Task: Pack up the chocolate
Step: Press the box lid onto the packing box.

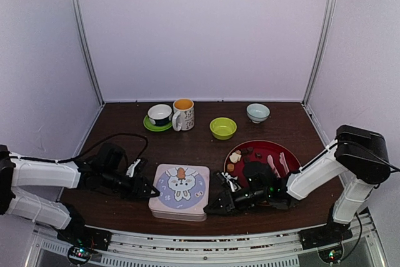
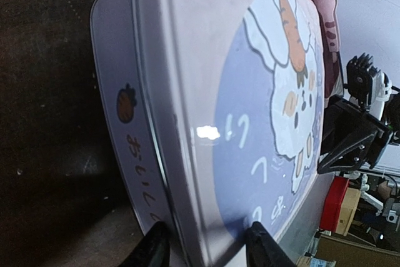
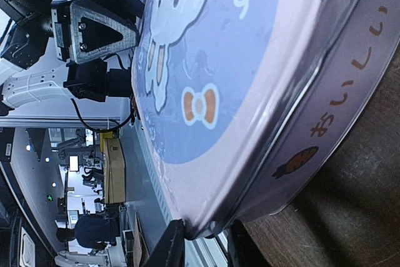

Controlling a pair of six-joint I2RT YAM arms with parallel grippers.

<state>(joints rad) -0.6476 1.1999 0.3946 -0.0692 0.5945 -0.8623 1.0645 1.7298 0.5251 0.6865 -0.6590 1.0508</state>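
While lid point(image 1: 181, 182) covers tin point(image 1: 178, 215), chocolate point(image 1: 235, 156) lies on red plate point(image 1: 262, 147).

The tin point(image 3: 262, 92) carries the only writing that can be read. On its side wall point(image 3: 353, 73), in orange-brown hiragana, stands おいしい, with a small carrot sign point(image 3: 295, 161) at the start of the word. The left wrist view shows the same word on another wall, carrot sign first, its end hidden by the gripper finger. The lid point(image 2: 187, 60) bears scattered white hiragana; one in the right wrist view looks like の, the others are too skewed to read. Print on the mug point(image 1: 184, 115) is too small to read.
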